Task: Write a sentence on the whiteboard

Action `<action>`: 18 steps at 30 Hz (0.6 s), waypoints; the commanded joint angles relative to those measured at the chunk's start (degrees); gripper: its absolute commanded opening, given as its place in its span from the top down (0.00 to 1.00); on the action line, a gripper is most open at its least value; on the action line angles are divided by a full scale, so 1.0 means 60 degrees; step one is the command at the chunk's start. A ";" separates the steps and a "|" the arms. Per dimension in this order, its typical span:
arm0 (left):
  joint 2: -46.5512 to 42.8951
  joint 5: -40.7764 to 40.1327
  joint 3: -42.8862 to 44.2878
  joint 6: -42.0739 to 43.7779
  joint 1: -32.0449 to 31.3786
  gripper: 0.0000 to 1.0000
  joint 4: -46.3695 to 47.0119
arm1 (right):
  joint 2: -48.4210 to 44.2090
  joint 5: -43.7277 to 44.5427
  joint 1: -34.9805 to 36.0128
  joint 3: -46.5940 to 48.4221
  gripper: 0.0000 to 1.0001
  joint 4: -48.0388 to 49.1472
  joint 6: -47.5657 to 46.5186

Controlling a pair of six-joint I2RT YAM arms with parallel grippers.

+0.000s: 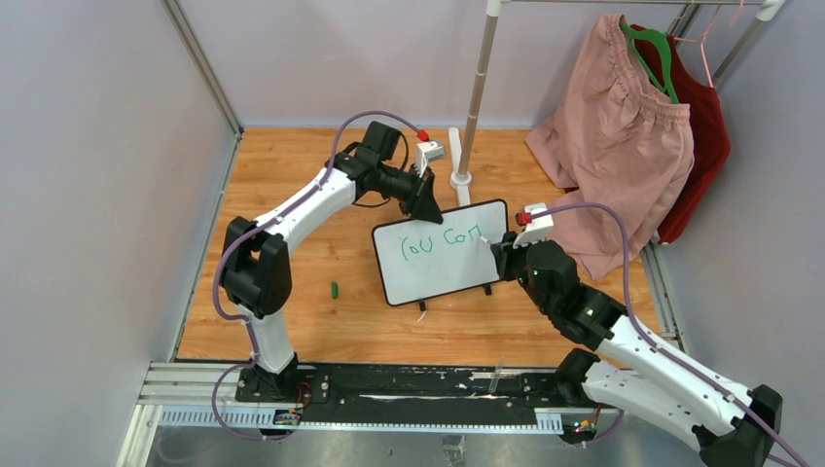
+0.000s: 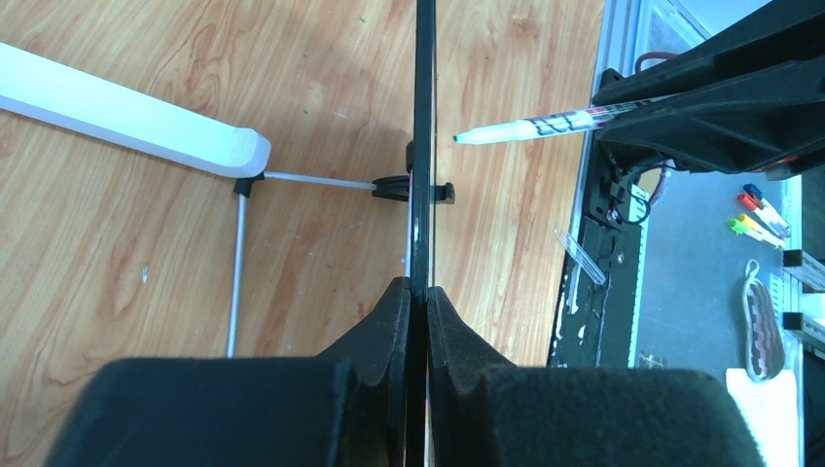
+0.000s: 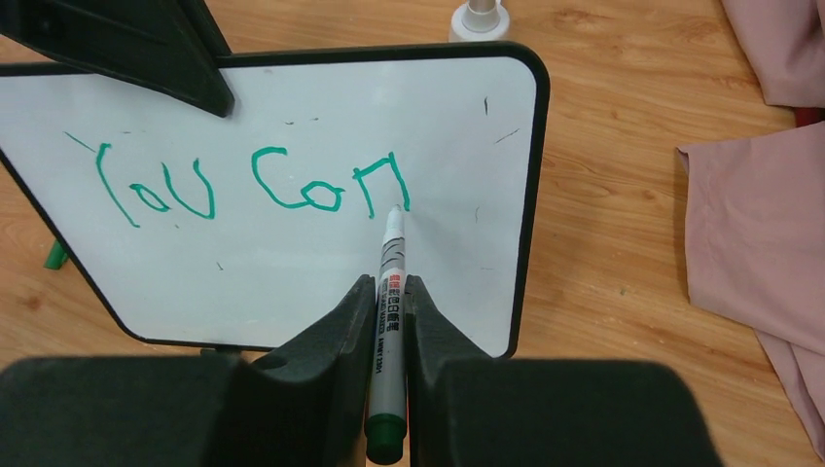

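The whiteboard (image 1: 438, 272) stands tilted on the wooden table, with its black edge (image 2: 423, 117) seen end-on in the left wrist view. My left gripper (image 1: 425, 204) (image 2: 420, 290) is shut on the board's top edge. Green words of the sentence (image 1: 443, 239) (image 3: 253, 185) read "You Can" along one line. My right gripper (image 1: 501, 245) (image 3: 389, 284) is shut on a green-ended marker (image 3: 392, 248) (image 2: 545, 125). The marker's tip is just off the board at the foot of the last letter.
A green cap (image 1: 335, 289) lies on the table left of the board. Behind the board stands a clothes rack pole (image 1: 477, 88) on a white foot (image 2: 126, 117). Pink shorts (image 1: 623, 146) and a red garment (image 1: 705, 136) hang at the right.
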 commanded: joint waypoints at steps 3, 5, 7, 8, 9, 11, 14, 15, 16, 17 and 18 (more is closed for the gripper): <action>-0.0341 0.0026 -0.0130 -0.0074 -0.0035 1.00 0.0066 | -0.0769 -0.0863 -0.0088 0.0547 1.00 -0.0063 -0.0065; -0.0306 -0.0002 -0.0114 -0.0082 -0.0035 1.00 0.0066 | -0.0820 -0.0976 0.0149 0.0606 1.00 -0.0025 -0.0205; -0.0283 -0.0076 -0.0113 -0.0117 -0.0035 1.00 0.0086 | -0.0768 -0.0756 0.0593 0.0516 1.00 0.0099 -0.0451; -0.0273 -0.0115 -0.0113 -0.0142 -0.0028 1.00 0.0092 | -0.0713 -0.0558 0.0880 0.0417 1.00 0.0251 -0.0595; -0.0265 -0.0129 -0.0113 -0.0140 -0.0034 1.00 0.0104 | -0.0641 -0.0315 0.1220 0.0305 1.00 0.0424 -0.0731; -0.0253 -0.0144 -0.0126 -0.0154 -0.0035 1.00 0.0122 | -0.0477 0.0197 0.1982 0.0038 1.00 0.0922 -0.1007; -0.0256 -0.0181 -0.0156 -0.0203 -0.0035 1.00 0.0193 | 0.0039 0.0980 0.3184 -0.0357 1.00 0.2034 -0.1581; -0.0244 -0.0183 -0.0157 -0.0212 -0.0035 1.00 0.0190 | 0.0266 0.1252 0.3529 -0.0447 1.00 0.2357 -0.1810; -0.0224 -0.0176 -0.0155 -0.0228 -0.0028 1.00 0.0207 | 0.0540 0.1586 0.3887 -0.0517 1.00 0.2703 -0.2056; -0.0220 -0.0197 -0.0168 -0.0237 -0.0034 1.00 0.0201 | 0.0811 0.1833 0.4183 -0.0566 1.00 0.2995 -0.2285; -0.0214 -0.0211 -0.0171 -0.0247 -0.0035 1.00 0.0198 | 0.1081 0.2044 0.4419 -0.0566 1.00 0.3228 -0.2443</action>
